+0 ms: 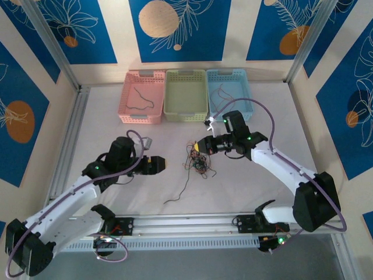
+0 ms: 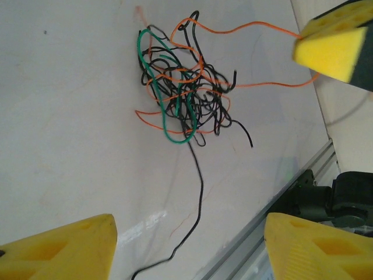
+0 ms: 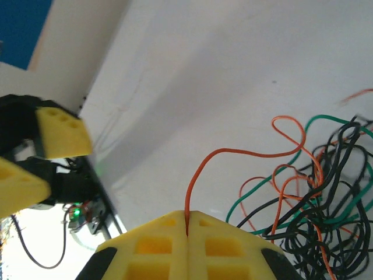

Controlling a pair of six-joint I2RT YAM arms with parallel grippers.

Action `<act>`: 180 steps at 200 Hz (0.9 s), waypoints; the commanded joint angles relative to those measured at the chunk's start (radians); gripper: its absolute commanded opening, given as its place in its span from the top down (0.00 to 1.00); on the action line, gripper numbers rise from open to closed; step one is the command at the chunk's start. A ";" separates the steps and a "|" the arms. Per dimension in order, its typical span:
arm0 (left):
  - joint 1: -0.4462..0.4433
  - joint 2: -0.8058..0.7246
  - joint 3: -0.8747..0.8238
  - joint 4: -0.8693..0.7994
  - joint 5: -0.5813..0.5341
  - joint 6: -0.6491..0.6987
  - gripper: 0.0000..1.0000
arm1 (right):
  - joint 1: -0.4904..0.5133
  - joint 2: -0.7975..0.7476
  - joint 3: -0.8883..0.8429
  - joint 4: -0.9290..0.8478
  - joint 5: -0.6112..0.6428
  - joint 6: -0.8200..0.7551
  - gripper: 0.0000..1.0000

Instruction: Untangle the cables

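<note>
- A white table (image 1: pixel 233 186) is shown.
- One orange wire (image 3: pixel 245 153) is pinched by the right gripper (image 3: pixel 186 233), with the cables (image 3: pixel 338 186) heaped beside it.
- The left gripper (image 2: pixel 186 245) is held spread, facing them.

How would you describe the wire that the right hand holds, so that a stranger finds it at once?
On the white table, in front of the green basket, lies a tangle of wires. One orange wire arcs out of it into the shut right hand. It alone is pinched; the black, green and other orange wires lie loose in the heap.
</note>
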 commanded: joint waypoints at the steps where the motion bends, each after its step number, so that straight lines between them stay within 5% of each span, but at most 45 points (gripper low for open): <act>1: -0.034 0.051 -0.018 0.132 0.051 -0.011 0.39 | 0.004 -0.028 -0.005 0.024 -0.096 0.016 1.00; 62: -0.116 0.327 0.008 0.338 0.069 -0.016 0.41 | -0.061 -0.032 -0.058 0.037 -0.013 0.094 1.00; 180: -0.128 0.784 0.137 0.638 0.134 -0.141 0.55 | -0.166 -0.128 -0.144 -0.003 0.017 0.094 1.00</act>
